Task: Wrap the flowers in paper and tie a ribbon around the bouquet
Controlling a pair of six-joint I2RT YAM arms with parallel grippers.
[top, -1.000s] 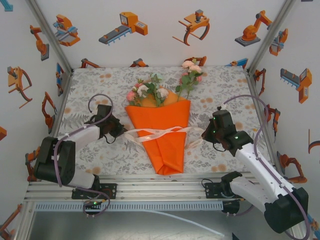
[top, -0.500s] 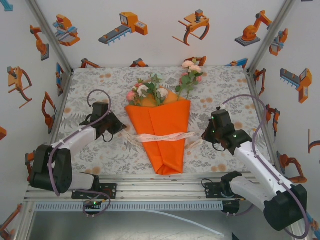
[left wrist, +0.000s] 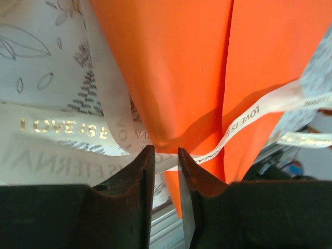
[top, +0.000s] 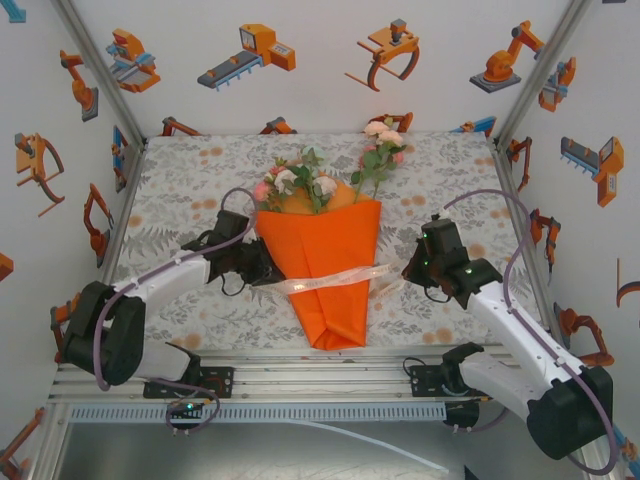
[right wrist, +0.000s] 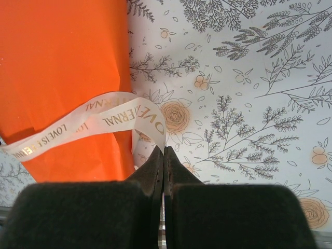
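Left jaws stand slightly parted, the ribbon point(left wrist: 244, 116) loose beyond their tips. Right jaws are clenched on its other end. Between them it crosses the orange paper point(top: 335, 310) of the bouquet point(top: 320, 235), lying mid-counter point(top: 190, 190).

One high fixed view, two close wrist views, over a leaf-printed grey-white tablecloth point(top: 190, 185)
The top external camera sits high behind the cloth's near edge and looks down and forward, taking in the whole tabletop and the white walls printed with orange robot pictures point(top: 320, 90). The left wrist camera looks out along the left gripper point(left wrist: 162, 155), very near the bright orange folded paper cone point(left wrist: 176, 72) and the cream-white ribbon printed with gold letters point(left wrist: 249, 116). The right wrist camera looks along the right gripper point(right wrist: 163, 153), close over the cloth at the cone's opposite edge. All three views share cone, ribbon and cloth
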